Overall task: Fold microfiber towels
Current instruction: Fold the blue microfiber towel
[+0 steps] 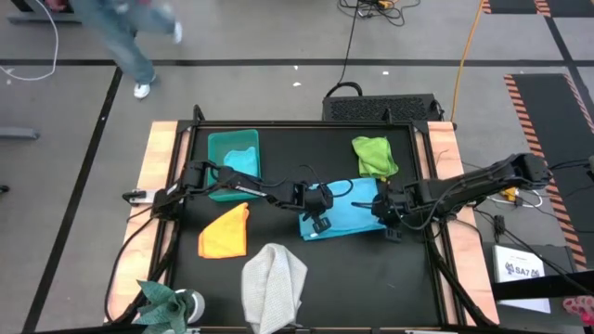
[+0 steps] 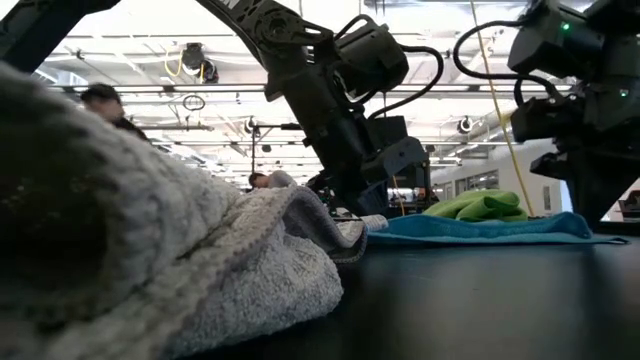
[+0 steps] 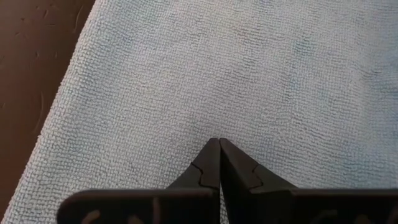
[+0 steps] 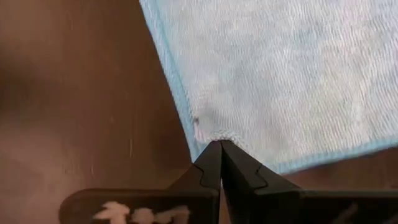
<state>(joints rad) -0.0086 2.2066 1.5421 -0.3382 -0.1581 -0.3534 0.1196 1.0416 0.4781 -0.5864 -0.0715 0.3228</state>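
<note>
While both grippers pinch down with fingers together, the left gripper [image 3: 219, 144] presses mid-cloth and the right gripper [image 4: 220, 145] nips a hemmed corner of the light blue square microfiber towel [image 1: 342, 210], spread flat at mid-table. Soft, light and limp, it should drape and crease easily; corners and hem look like the surest holds.

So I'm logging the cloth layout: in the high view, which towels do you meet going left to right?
Orange towel → cyan towel in the bin → grey towel → blue towel → green towel.
</note>
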